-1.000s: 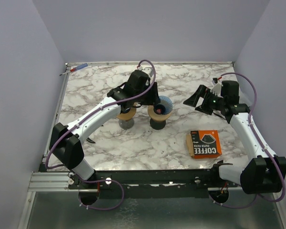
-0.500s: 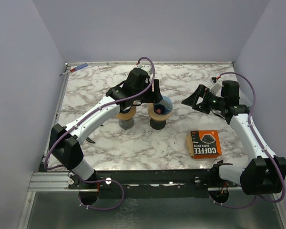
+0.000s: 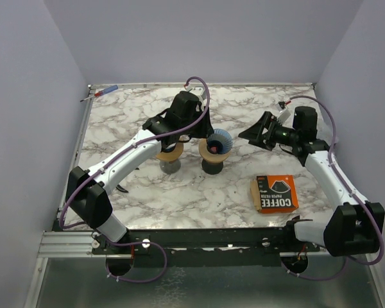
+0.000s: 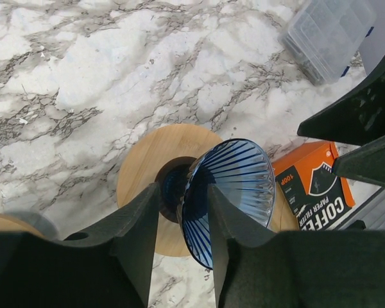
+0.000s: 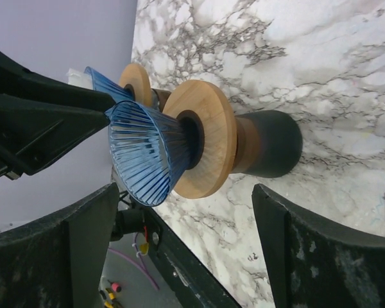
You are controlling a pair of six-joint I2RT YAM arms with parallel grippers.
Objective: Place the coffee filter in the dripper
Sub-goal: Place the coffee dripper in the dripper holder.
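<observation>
Two-fingered left hand point(image 4: 183, 192) straddles the rim of the mouth-up dripper point(image 4: 234, 186), grip unclear; right hand point(image 3: 253, 128) spread wide; tabletop point(image 3: 244, 102) open toward far edge.

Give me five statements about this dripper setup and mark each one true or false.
1. The orange coffee filter box lies flat on the table. True.
2. A paper filter already lines the blue dripper. False: its ribbed glass inside is bare.
3. The right gripper is open and holds nothing. True.
4. The left gripper hovers well away from the dripper. False: its fingers straddle the dripper's rim.
5. The dripper sits on a metal tray. False: it sits in a wooden ring on a dark base.
</observation>
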